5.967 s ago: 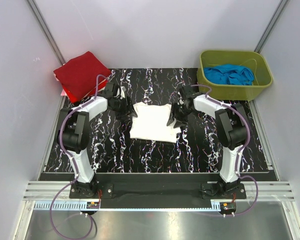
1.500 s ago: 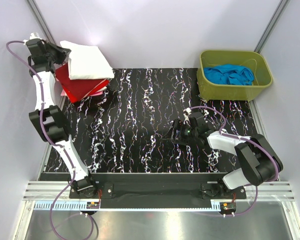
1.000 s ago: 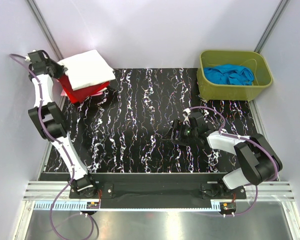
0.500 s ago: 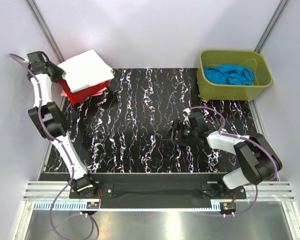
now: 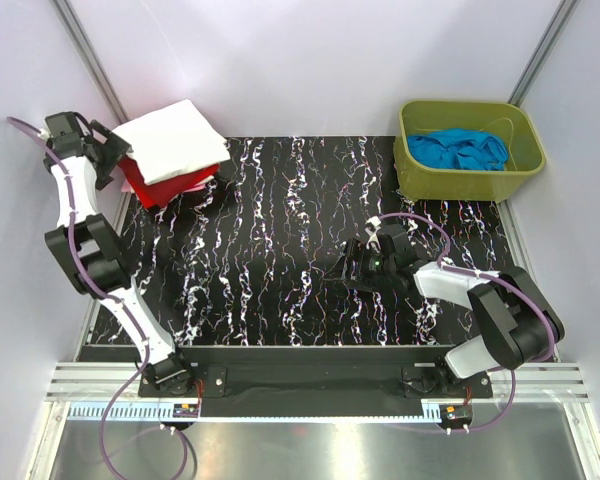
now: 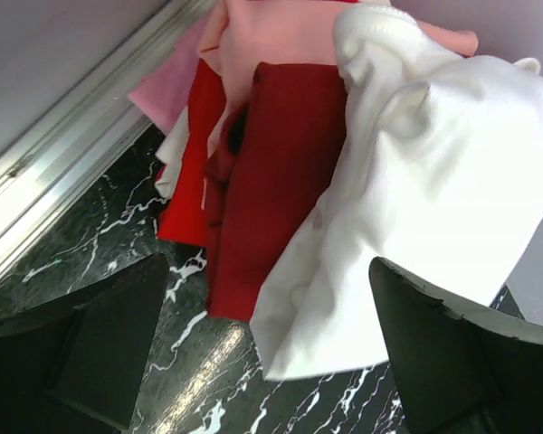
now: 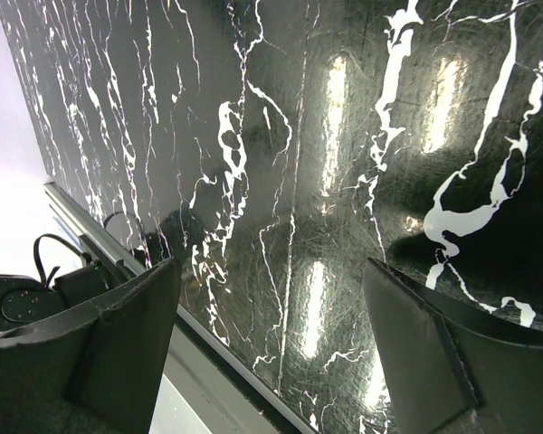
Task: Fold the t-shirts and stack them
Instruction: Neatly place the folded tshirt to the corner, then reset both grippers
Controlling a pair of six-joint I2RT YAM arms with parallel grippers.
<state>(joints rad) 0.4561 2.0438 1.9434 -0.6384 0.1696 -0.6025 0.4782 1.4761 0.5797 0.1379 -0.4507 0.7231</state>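
A folded white t-shirt (image 5: 172,139) lies on top of a folded red t-shirt (image 5: 158,185) at the table's far left corner. In the left wrist view the white t-shirt (image 6: 434,208) overhangs the red t-shirt (image 6: 271,172), with a pink t-shirt (image 6: 281,32) under them. My left gripper (image 5: 108,160) is open and empty, just left of the stack; in its own view the left gripper (image 6: 262,362) holds nothing. My right gripper (image 5: 342,268) is open and empty, low over the black marbled table (image 5: 280,260) at centre right. In its own view the right gripper (image 7: 271,344) shows the table and its edge.
An olive-green bin (image 5: 525,165) holding blue cloth (image 5: 460,148) stands at the far right. An aluminium rail (image 6: 63,172) runs along the table's left edge beside the stack. White walls close in on the left, the back and the right.
The left arm carried the white t-shirt from the table's middle onto the red stack, let it go, then drew back to the left. The right arm pulled back and has stayed low and still.
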